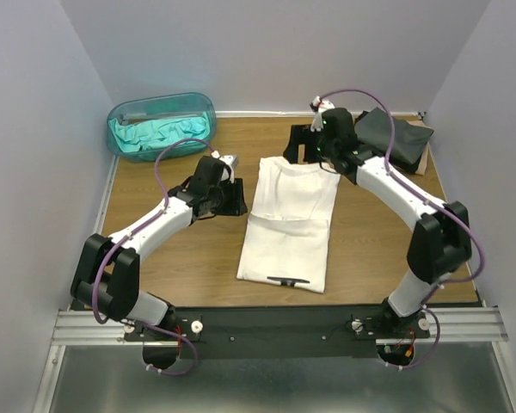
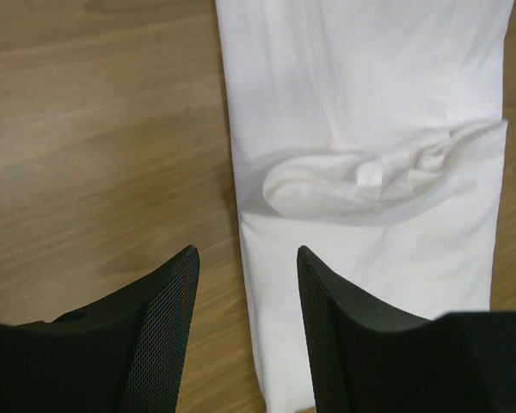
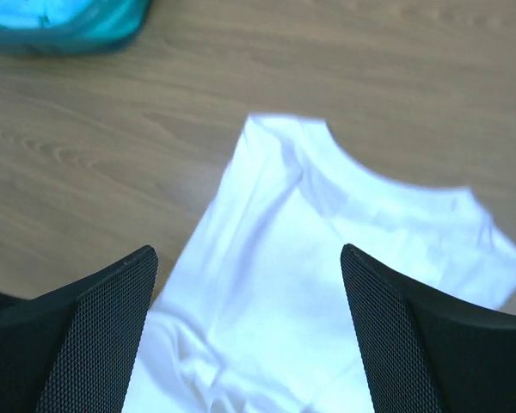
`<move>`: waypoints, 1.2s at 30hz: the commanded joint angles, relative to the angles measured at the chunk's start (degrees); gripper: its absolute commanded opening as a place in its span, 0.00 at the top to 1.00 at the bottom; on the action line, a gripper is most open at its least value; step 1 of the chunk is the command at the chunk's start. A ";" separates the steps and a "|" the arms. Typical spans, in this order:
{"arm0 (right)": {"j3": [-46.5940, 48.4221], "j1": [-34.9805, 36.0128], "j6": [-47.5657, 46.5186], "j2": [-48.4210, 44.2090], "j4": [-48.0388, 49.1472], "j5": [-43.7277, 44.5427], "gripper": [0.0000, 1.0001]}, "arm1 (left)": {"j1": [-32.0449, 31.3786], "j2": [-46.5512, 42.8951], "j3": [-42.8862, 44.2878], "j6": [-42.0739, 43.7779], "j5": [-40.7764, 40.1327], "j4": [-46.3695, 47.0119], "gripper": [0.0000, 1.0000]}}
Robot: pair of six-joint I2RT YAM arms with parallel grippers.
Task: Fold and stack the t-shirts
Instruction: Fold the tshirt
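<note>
Left gripper (image 2: 248, 258) and right gripper (image 3: 249, 258) are standing parted, empty, at the white t-shirt (image 1: 288, 224). I am planning even pinches at both collar corners; the rumple (image 2: 361, 176) is probably needing smoothing.

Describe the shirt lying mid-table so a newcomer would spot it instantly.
At the centre of the wooden table lies the white t-shirt, folded into a long strip. It is the only white garment: teal cloth fills the far-left tub, and dark folded shirts sit far right.
</note>
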 commanded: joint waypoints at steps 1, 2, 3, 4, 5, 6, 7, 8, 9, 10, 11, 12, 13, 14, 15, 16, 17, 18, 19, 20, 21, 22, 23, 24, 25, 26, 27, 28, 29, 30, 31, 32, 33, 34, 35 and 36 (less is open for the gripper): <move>-14.84 -0.03 6.73 -9.53 -8.10 1.48 0.07 | -0.04 -3.91 -5.50 3.35 6.91 2.50 0.43; -17.76 -0.03 8.74 -11.58 -9.43 1.04 0.08 | -0.04 -4.96 -7.34 3.70 7.70 2.42 0.43; -20.23 -0.03 9.89 -13.77 -10.75 0.78 0.09 | -0.04 -5.32 -8.14 4.14 8.41 2.15 0.43; -22.34 -0.03 10.86 -17.36 -12.41 -0.01 0.09 | -0.13 -5.50 -8.93 4.67 10.15 1.98 0.43; -26.80 -0.03 13.13 -19.23 -15.65 -1.76 0.11 | -0.39 -5.85 -9.72 5.02 11.30 1.89 0.43; -28.58 0.06 14.20 -20.81 -17.42 -2.99 0.12 | -0.65 -5.94 -11.21 5.11 12.18 1.71 0.43; -32.52 0.06 15.43 -24.31 -20.57 -4.13 0.14 | -1.53 -6.29 -11.92 4.94 12.98 1.45 0.43; -34.21 0.15 17.53 -26.00 -21.99 -5.36 0.15 | -2.14 -6.46 -12.54 4.94 13.16 1.19 0.43; -36.32 0.32 18.59 -27.75 -23.23 -7.46 0.16 | -2.76 -6.64 -13.59 4.85 13.42 0.92 0.43; -37.82 0.50 19.56 -29.86 -24.37 -8.10 0.16 | -3.72 -6.64 -13.68 4.68 13.69 0.83 0.43; -40.53 0.59 21.49 -33.27 -26.64 -8.97 0.16 | -5.82 -6.55 -13.51 4.24 13.69 0.05 0.43; -41.69 0.76 22.38 -35.22 -28.41 -9.50 0.17 | -6.88 -6.38 -13.33 3.54 12.99 -0.31 0.43; -42.65 0.76 23.25 -36.72 -29.38 -9.94 0.17 | -7.77 -6.03 -13.33 2.84 12.29 -0.83 0.43; -43.80 0.94 25.09 -39.43 -30.26 -10.38 0.17 | -8.30 -5.42 -13.51 2.13 11.67 -2.32 0.43; -45.46 1.20 25.80 -40.50 -31.14 -11.52 0.18 | -9.08 -5.06 -14.29 0.56 10.71 -3.03 0.43; -46.43 1.29 26.51 -41.47 -32.37 -12.23 0.19 | -9.35 -4.80 -14.65 -0.24 10.18 -3.56 0.43; -47.23 1.55 27.12 -42.44 -32.73 -12.93 0.19 | -9.62 -5.06 -14.82 -1.03 9.74 -4.43 0.43; -48.98 2.08 28.61 -43.93 -32.91 -13.54 0.21 | -9.88 -5.50 -15.61 -2.78 9.47 -5.31 0.43; -49.69 2.34 29.23 -44.81 -32.99 -13.64 0.21 | -9.97 -6.02 -15.97 -3.84 8.86 -5.67 0.43; -50.48 2.61 30.37 -45.34 -33.08 -13.81 0.22 | -9.97 -7.33 -16.32 -4.81 8.33 -6.63 0.43; -51.18 2.96 30.82 -46.04 -33.00 -13.90 0.22 | -9.97 -8.04 -16.84 -5.51 7.72 -7.25 0.43; -52.58 3.22 31.34 -46.23 -32.82 -13.99 0.23 | -9.97 -8.66 -17.28 -6.48 7.02 -7.51 0.43; -53.29 3.49 32.04 -46.40 -32.65 -14.08 0.24 | -10.06 -9.71 -17.55 -6.92 6.49 -8.39 0.43; -53.82 4.18 32.57 -46.49 -32.21 -14.25 0.25 | -10.06 -10.07 -18.25 -7.36 6.31 -8.66 0.43; -54.87 4.54 32.93 -46.67 -31.25 -14.25 0.26 | -10.06 -10.42 -18.69 -7.72 6.83 -8.75 0.43; -55.23 5.06 33.37 -46.58 -30.63 -14.34 0.27 | -10.06 -10.51 -19.22 -7.98 7.44 -8.75 0.43; -55.58 5.33 34.24 -46.67 -30.01 -14.34 0.27 | -10.15 -10.60 -19.74 -8.24 7.97 -8.57 0.43; -56.02 6.12 34.60 -46.15 -28.70 -14.34 0.28 | -10.32 -10.60 -20.71 -8.68 8.84 -8.31 0.43; -56.81 6.65 34.95 -45.79 -28.08 -14.25 0.28 | -10.58 -10.95 -21.15 -8.86 9.38 -7.70 0.43; -57.16 7.00 35.30 -45.44 -27.38 -14.17 0.29 | -10.76 -11.12 -21.59 -9.04 9.73 -7.43 0.43; -57.34 7.87 35.48 -44.83 -26.24 -14.08 0.30 | -10.85 -11.21 -22.12 -9.21 9.99 -7.34 0.43; -57.43 8.32 35.65 -44.04 -25.79 -13.90 0.30 | -10.94 -11.30 -22.21 -9.39 10.08 -7.34 0.43; -57.52 8.93 35.83 -43.68 -25.35 -13.21 0.31 | -11.11 -11.39 -22.38 -9.39 10.17 -7.25 0.44; -57.52 9.20 35.92 -43.59 -24.48 -12.85 0.32 | -11.11 -11.48 -22.65 -9.48 10.00 -7.25 0.44; -57.61 9.20 36.01 -43.42 -24.03 -12.67 0.32 | -11.11 -11.56 -22.82 -9.56 10.00 -7.08 0.45; -57.69 9.29 36.01 -42.98 -23.68 -12.24 0.33 | -11.11 -11.56 -23.43 -9.56 10.17 -6.64 0.46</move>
